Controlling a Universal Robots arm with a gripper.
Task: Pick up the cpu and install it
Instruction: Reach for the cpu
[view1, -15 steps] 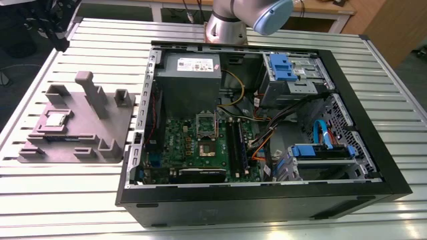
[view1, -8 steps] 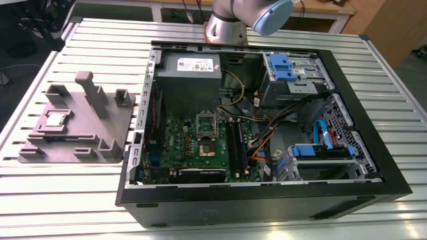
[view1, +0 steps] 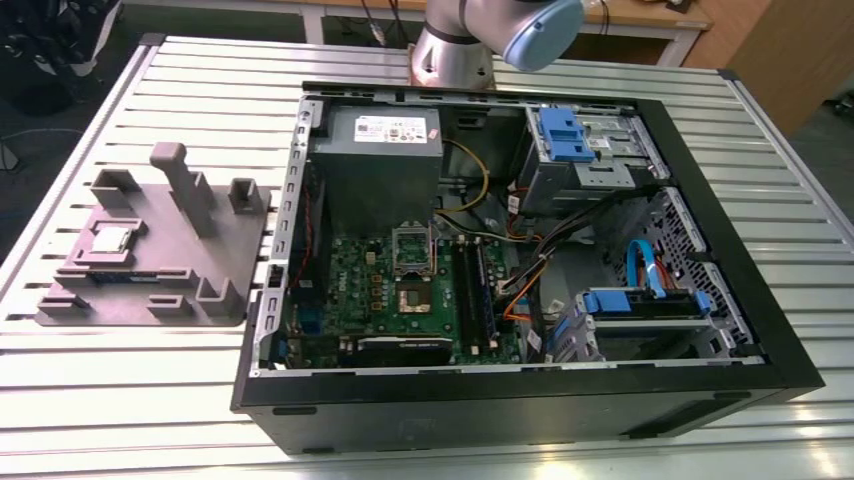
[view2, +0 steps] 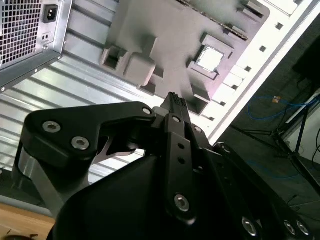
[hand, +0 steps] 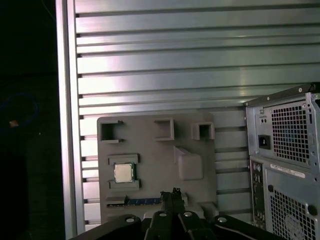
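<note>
The cpu (view1: 110, 238) is a small silvery square lying flat in a recess of the grey fixture tray (view1: 200, 270), at the exterior view's left of the open computer case. Both wrist views look down on it from well above: the cpu (view2: 210, 59) (hand: 123, 173) sits between the tray's low holders. My gripper (view2: 174, 101) (hand: 170, 193) hangs high over the tray, apart from the cpu, its black fingers pressed together with nothing between them. On the motherboard (view1: 354, 290) inside the case, the socket (view1: 412, 297) lies uncovered with its metal frame tipped up behind it.
The case (view1: 747, 300) lies on its side on a slatted metal table (view1: 80, 380). Inside are a grey power supply (view1: 380, 135), blue drive brackets (view1: 567, 135) and loose cables (view1: 534, 270). Upright posts (view1: 180, 185) stand on the tray. The arm's base (view1: 451, 55) is behind the case.
</note>
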